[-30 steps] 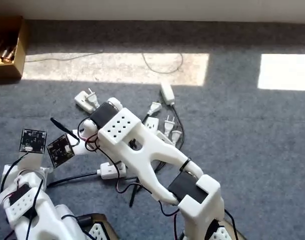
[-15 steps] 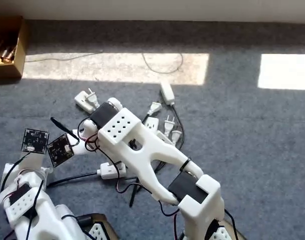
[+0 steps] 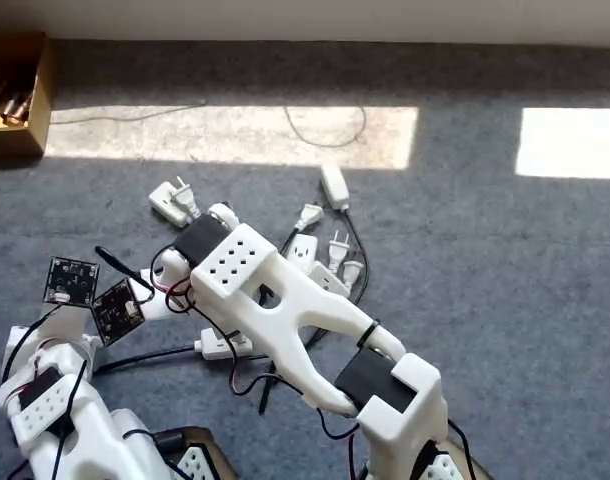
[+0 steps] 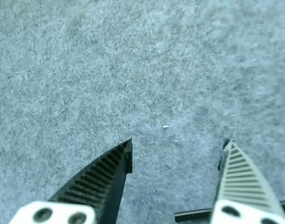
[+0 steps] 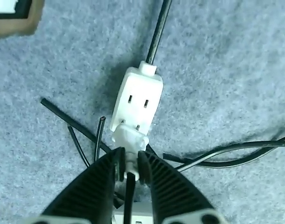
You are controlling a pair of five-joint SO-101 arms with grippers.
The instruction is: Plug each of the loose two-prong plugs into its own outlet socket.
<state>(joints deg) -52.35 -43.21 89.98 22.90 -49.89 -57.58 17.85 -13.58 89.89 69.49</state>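
Sitting against the end of the outlet socket (image 5: 137, 99) on the carpet (image 5: 236, 70), the plug (image 5: 129, 136) is pinched at its hard rear by the right hand (image 5: 129, 164). It's light and likely slick, so the floppy cord (image 5: 129, 192) is best avoided. The left hand (image 4: 176, 145) is held spread.

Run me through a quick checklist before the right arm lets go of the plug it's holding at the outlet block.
1. Right gripper shut on the white plug: ok.
2. Plug lined up with the end socket of the outlet block: ok, its body meets the block's end.
3. Plug fully seated: cannot tell, the prongs are hidden.
4. Spare slot pair on the block free: ok.
5. Left gripper open over bare carpet, away from the block: ok.
6. All plugs in: not ok, loose plugs lie on the carpet in the high view.
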